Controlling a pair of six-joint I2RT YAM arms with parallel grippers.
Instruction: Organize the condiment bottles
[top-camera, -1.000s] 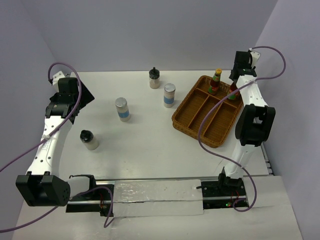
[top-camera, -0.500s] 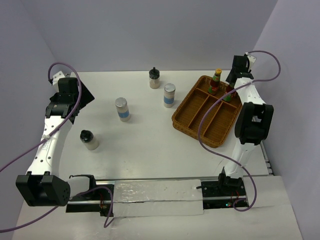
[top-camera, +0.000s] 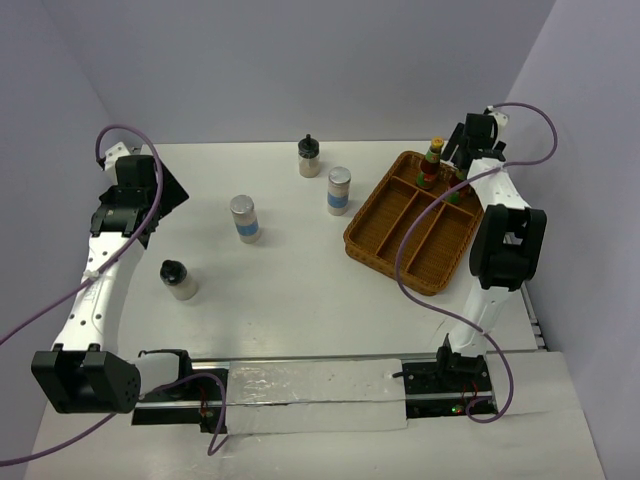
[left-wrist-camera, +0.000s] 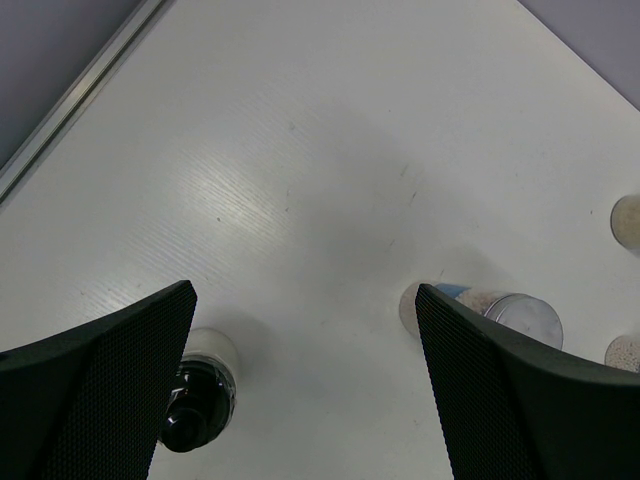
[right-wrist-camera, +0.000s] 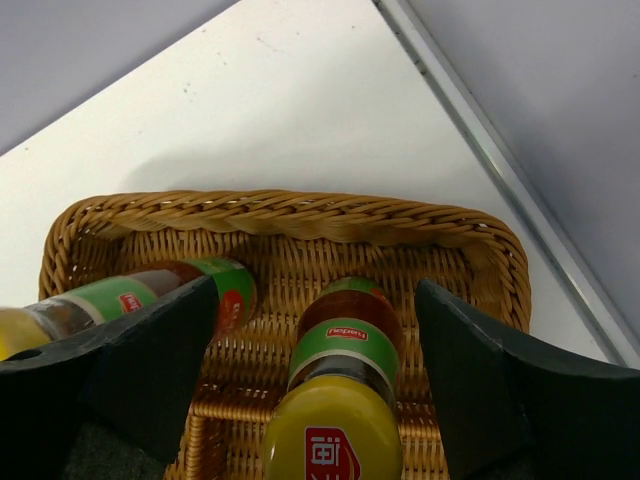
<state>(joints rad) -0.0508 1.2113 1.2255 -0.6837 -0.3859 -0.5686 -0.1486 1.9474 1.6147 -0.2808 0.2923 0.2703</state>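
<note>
A wicker basket (top-camera: 437, 243) sits at the right of the table, and two yellow-capped condiment bottles stand upright in its far end. One (top-camera: 432, 160) is at the left of the far compartment. The other (right-wrist-camera: 340, 395) stands between the fingers of my right gripper (right-wrist-camera: 315, 300), which is open with a gap on each side of the bottle. On the table are two silver-lidded bottles (top-camera: 243, 218) (top-camera: 339, 190) and two black-capped bottles (top-camera: 309, 157) (top-camera: 178, 280). My left gripper (left-wrist-camera: 305, 295) hangs open over bare table, between the near black-capped bottle (left-wrist-camera: 195, 410) and a silver-lidded bottle (left-wrist-camera: 505, 312).
The basket's woven rim (right-wrist-camera: 280, 205) lies just beyond the right fingers, close to the table's right edge rail (right-wrist-camera: 500, 170). The basket's long near compartments (top-camera: 400, 222) hold nothing. Purple cables loop over both arms.
My right gripper has shifted a little toward the far left and its jaws have opened off the yellow-capped bottle, which now stands in the basket. The left arm has not moved.
</note>
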